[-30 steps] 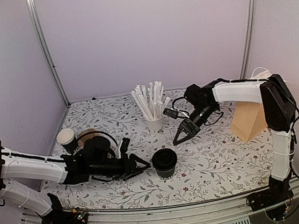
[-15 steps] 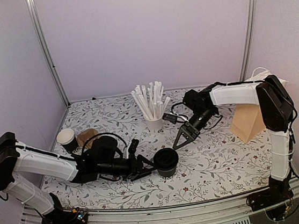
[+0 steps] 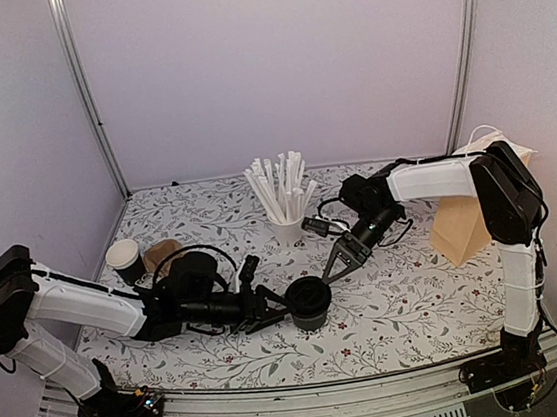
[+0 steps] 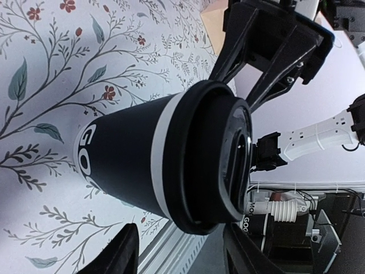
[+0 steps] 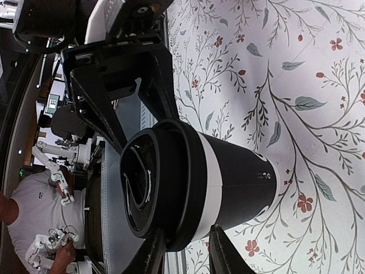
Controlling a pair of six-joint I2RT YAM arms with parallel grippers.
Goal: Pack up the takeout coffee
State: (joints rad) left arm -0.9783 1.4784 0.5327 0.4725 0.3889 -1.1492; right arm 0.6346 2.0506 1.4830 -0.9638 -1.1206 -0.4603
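The black paper cup (image 3: 310, 308) stands on the table front centre with its black lid (image 3: 308, 292) on. My left gripper (image 3: 274, 315) is open at the cup's left side, jaws spread wide. In the left wrist view the cup (image 4: 131, 160) and lid (image 4: 222, 160) fill the frame ahead of that gripper (image 4: 179, 237). My right gripper (image 3: 337, 266) is open just above and right of the lid. In the right wrist view its tips (image 5: 185, 240) sit by the lid's edge (image 5: 165, 182); I cannot tell whether they touch.
A second open black cup with a white inside (image 3: 123, 256) stands at the left beside the brown pulp carrier (image 3: 166, 252). A white cup of wrapped straws (image 3: 287, 230) stands behind the centre. A brown paper bag (image 3: 462, 228) stands at the right.
My left gripper has slid right until its tips reach the lidded cup. My right gripper has come down and left, closer to the lid. The cup has not moved.
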